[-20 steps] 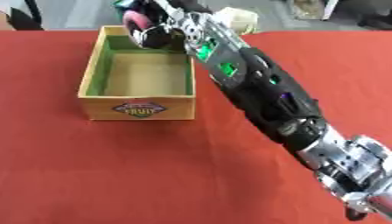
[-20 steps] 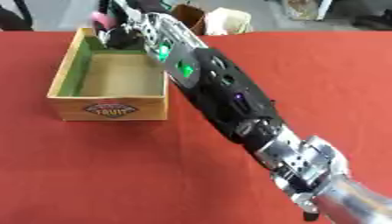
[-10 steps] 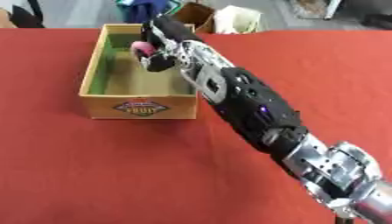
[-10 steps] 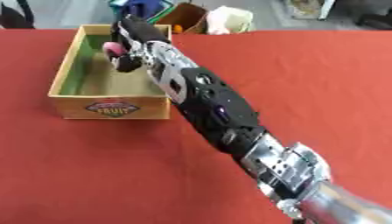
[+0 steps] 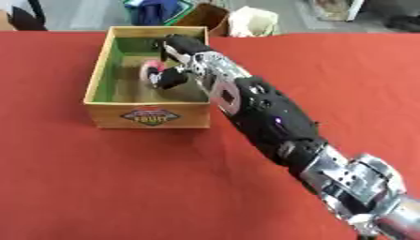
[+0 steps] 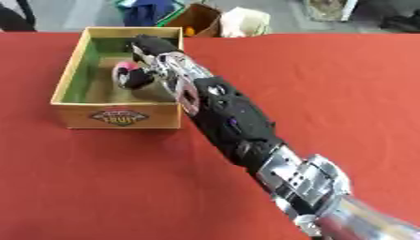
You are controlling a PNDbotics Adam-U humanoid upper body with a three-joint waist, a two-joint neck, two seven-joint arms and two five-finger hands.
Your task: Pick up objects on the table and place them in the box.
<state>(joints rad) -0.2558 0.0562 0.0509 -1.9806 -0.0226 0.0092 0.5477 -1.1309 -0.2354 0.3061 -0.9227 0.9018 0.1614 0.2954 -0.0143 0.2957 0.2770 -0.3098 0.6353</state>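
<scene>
A wooden box (image 5: 147,115) with a green inside and a fruit label on its front stands on the red table at the upper left. My right arm stretches from the lower right up over the box's right wall. My right hand (image 5: 176,61) is down inside the box, its fingers curled round a small pink and white object (image 5: 150,71). The object hangs low over the box floor; I cannot tell if it touches. My left hand shows in neither view.
Red cloth (image 5: 98,178) covers the table, with open room left of and in front of my arm. Beyond the far edge stand a brown cardboard box (image 5: 205,16), a pale bag (image 5: 252,21) and a blue item (image 5: 156,10) on the floor.
My right hand has come down from above the box's far rim into the box, carrying the pink object with it. The camera has not shifted.
</scene>
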